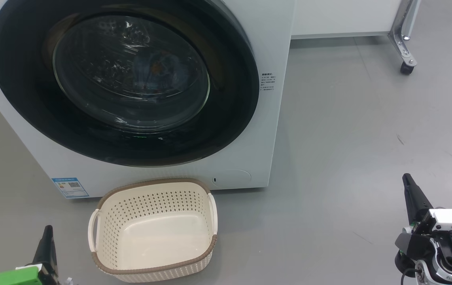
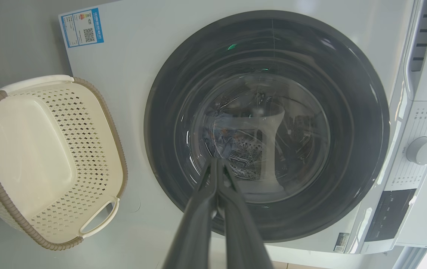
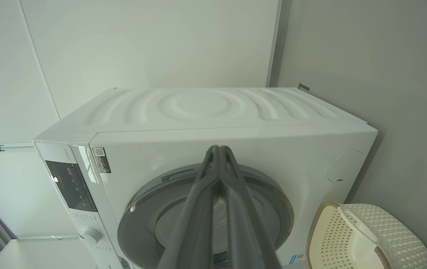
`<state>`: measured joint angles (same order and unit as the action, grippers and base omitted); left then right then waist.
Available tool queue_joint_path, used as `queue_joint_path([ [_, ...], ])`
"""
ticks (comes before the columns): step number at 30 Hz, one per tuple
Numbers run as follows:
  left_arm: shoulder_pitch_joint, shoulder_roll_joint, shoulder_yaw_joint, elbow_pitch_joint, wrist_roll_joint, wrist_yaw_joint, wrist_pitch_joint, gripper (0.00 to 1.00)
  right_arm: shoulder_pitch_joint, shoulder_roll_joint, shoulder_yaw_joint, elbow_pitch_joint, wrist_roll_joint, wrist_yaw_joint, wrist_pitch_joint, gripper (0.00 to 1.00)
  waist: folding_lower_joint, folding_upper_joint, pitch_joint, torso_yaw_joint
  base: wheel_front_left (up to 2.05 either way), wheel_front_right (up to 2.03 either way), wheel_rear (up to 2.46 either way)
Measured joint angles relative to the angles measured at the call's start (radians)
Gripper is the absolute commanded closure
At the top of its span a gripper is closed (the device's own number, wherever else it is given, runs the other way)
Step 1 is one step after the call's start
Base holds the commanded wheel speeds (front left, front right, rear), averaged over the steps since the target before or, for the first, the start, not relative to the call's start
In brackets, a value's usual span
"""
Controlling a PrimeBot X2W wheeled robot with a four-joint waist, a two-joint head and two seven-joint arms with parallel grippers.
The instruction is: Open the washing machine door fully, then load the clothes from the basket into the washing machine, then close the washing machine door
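The white washing machine (image 1: 273, 130) fills the upper left of the head view. Its round black-rimmed door (image 1: 226, 118) lies flush against the front, shut. Behind the glass bowl, blue patterned clothes (image 1: 158, 69) lie in the drum, and the left wrist view shows the clothes (image 2: 220, 136) too. The cream basket (image 1: 152, 237) stands on the floor below the door with nothing inside. My left gripper (image 1: 47, 233) is at the lower left beside the basket, fingers together. My right gripper (image 1: 407, 180) is at the lower right, well away from the machine, also shut and holding nothing.
Grey floor (image 1: 348, 138) spreads to the right of the machine. A white cabinet on a metal leg with a caster (image 1: 407, 68) stands at the top right. The machine's control panel and knob (image 2: 422, 150) are in the left wrist view.
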<state>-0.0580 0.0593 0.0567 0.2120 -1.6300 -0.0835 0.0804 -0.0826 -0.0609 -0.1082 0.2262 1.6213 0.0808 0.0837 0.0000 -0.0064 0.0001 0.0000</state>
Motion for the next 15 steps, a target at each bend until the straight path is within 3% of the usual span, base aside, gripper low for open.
queue_joint_path([
  [15,0.0,0.0,0.0,0.0,0.0,0.0,0.0,1.0,0.0,0.0,0.0,0.0,0.0,0.0,0.0,1.0,0.0,0.0,0.0,0.0,0.0,0.0,0.0],
])
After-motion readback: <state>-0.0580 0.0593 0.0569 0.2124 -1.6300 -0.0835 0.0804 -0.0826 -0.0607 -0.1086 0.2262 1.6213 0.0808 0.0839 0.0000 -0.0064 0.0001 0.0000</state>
